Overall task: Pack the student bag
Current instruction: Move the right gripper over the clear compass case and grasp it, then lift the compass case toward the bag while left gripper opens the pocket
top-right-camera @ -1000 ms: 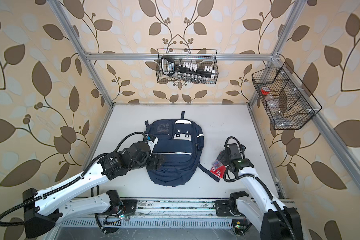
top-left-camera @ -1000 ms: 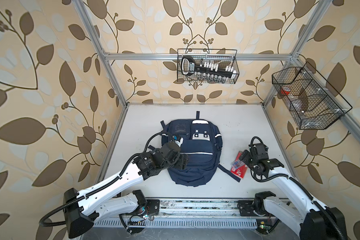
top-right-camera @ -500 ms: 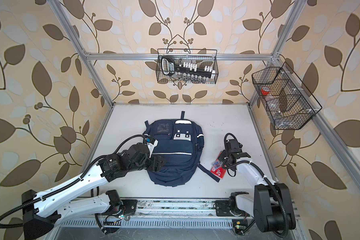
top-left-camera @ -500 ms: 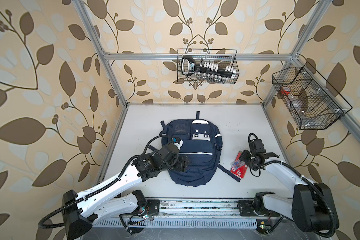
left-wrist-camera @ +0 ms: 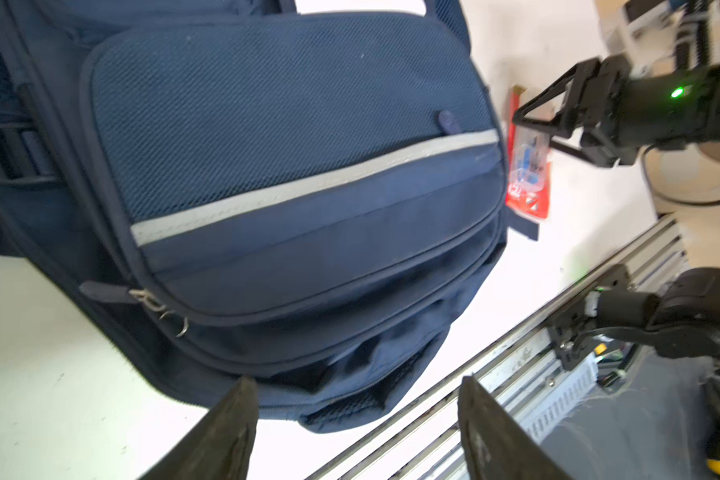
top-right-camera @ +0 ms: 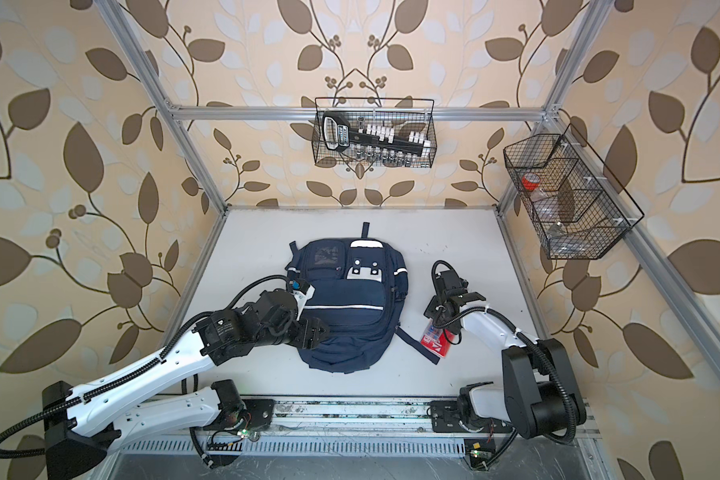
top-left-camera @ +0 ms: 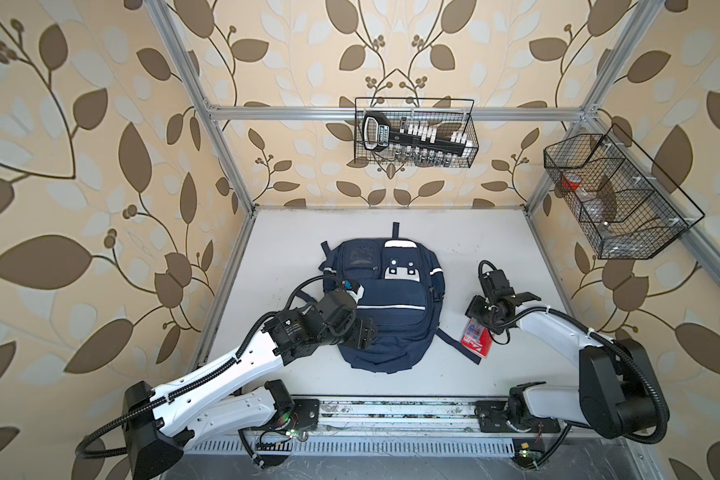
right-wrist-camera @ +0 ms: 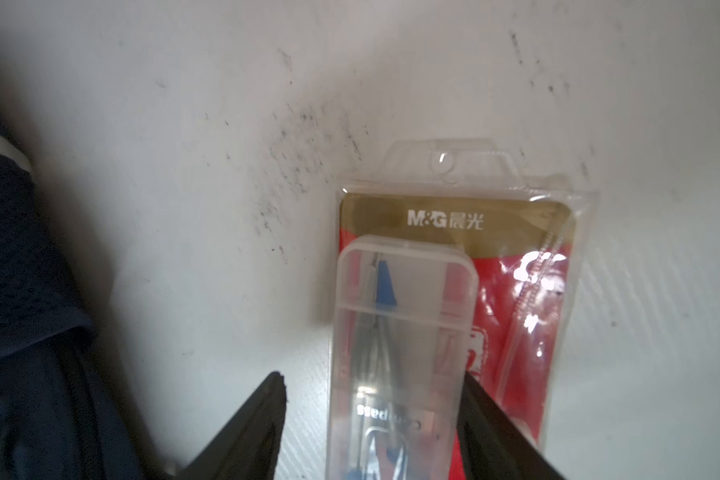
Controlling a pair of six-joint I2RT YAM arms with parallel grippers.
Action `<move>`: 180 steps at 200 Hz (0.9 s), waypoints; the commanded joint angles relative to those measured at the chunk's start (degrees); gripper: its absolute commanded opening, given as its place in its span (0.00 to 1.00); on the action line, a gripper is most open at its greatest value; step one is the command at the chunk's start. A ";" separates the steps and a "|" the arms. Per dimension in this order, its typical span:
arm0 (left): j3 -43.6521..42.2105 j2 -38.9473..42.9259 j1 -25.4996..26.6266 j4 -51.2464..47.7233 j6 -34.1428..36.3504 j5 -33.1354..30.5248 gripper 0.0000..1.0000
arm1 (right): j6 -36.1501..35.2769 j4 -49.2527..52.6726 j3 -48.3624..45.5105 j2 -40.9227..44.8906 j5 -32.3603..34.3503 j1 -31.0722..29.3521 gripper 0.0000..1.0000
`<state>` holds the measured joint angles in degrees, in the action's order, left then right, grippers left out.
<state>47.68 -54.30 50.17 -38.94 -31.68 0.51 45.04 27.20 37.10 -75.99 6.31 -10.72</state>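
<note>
1. Looking down in both top views, you find the student bag (top-left-camera: pixel 391 316) lying flat with its front pockets up, mid-worktop (top-left-camera: pixel 283 249), between the two arms.
2. Your left claw (left-wrist-camera: pixel 356 395) hangs over the bag's lower left edge. Its jaws are spread, with nothing between them.
3. Your right claw (right-wrist-camera: pixel 371 395) sits low over a red stationery pack (right-wrist-camera: pixel 454 291). The pack lies on the worktop just right of the bag, near a loose strap (top-left-camera: pixel 454 345).
4. The right jaws straddle the pack's clear case. One finger (right-wrist-camera: pixel 495 436) touches its edge and the other stands clear, and the claw is closing, not yet grasping.
5. Two wire baskets, one on the back wall (top-left-camera: pixel 414 133) and one on the side wall (top-left-camera: pixel 616 208), hang well apart from the bag.
</note>
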 commanded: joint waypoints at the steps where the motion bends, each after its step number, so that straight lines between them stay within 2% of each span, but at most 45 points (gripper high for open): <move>1: 3.81 0.68 -0.16 -4.88 4.29 -2.29 0.76 | 1.28 0.07 1.06 -0.73 -0.84 -0.55 0.61; 18: 5.89 -1.03 -0.16 -7.53 6.77 -3.43 0.81 | 1.11 -0.04 1.32 -1.00 -0.16 -0.73 0.55; 39: 9.10 -4.91 -0.16 -10.09 10.39 -4.73 0.82 | 1.11 0.13 1.22 -1.59 1.11 -0.71 0.47; 66: 13.24 -10.30 -0.12 -12.87 13.54 -8.18 0.84 | 0.20 -0.30 1.22 -2.74 1.09 -0.87 0.47; 83: 14.50 -12.93 -0.16 -12.65 16.22 -10.01 0.96 | -0.61 -0.20 1.10 -4.09 1.74 -0.87 0.52; 96: 15.81 -15.43 -0.16 -13.13 18.73 -10.27 0.99 | -1.24 -0.59 0.95 -5.25 1.36 -0.85 0.53; 118: 18.23 -19.96 -0.16 -14.49 22.97 -10.24 0.99 | -1.88 -1.93 0.24 -6.36 1.54 -0.83 0.41; 136: 19.51 -22.32 0.01 -14.72 24.64 -11.68 0.99 | -1.58 -2.80 -0.39 -6.32 0.19 -0.88 0.26; 159: 19.92 -24.14 1.07 -13.06 27.90 -12.02 0.98 | -1.53 -3.72 -0.86 -5.28 -0.20 -0.88 0.19; 180: 20.82 -27.35 2.98 -13.67 29.37 -16.74 0.93 | -1.09 -4.01 -0.87 -4.66 -1.10 -0.85 0.17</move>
<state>65.76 -79.24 51.13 -51.31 -6.79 -11.00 43.88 19.92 38.52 -79.18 7.03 -11.46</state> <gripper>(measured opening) 0.955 0.339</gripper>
